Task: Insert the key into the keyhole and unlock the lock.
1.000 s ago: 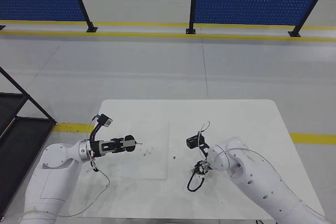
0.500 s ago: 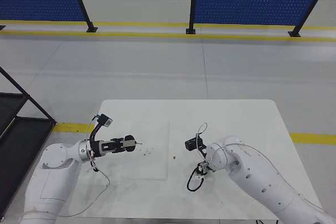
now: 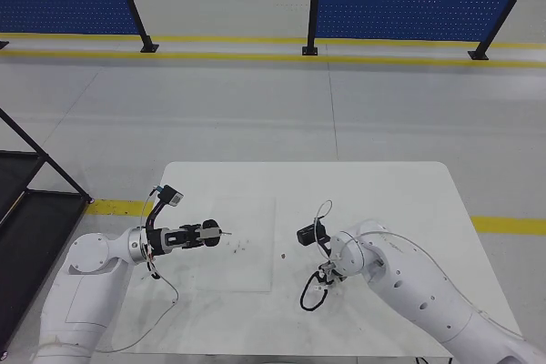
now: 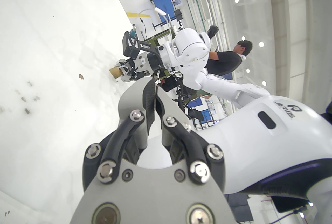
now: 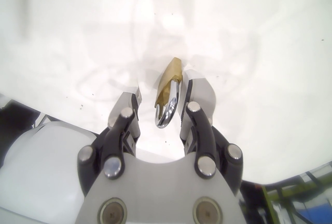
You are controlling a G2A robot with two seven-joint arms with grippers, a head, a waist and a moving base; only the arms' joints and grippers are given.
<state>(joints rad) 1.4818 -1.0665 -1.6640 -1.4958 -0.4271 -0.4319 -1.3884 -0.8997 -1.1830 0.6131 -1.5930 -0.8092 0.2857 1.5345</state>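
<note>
The white worktop carries everything. The right pincer is low over it, right of centre and toward the near edge. Its fingers are spread around the lock: one finger lies just beside the shackle, the other stands apart from the brass body. The left pincer hangs left of centre, well apart from the lock and pointing toward it. Its fingers are pressed together on what seems to be the key, a thin sliver poking past the tips and too small to make out well.

The lock is a small brass padlock with a polished steel shackle, sitting tilted on the worktop between the right fingers. It is likely dense for its bulk, rigid and smooth, so it could slide or twist under a loose grip. The flat brass faces look the best place to clamp, leaving the keyhole end free. The key should be light and stiff, and is best held by its head so the blade stays exposed.
</note>
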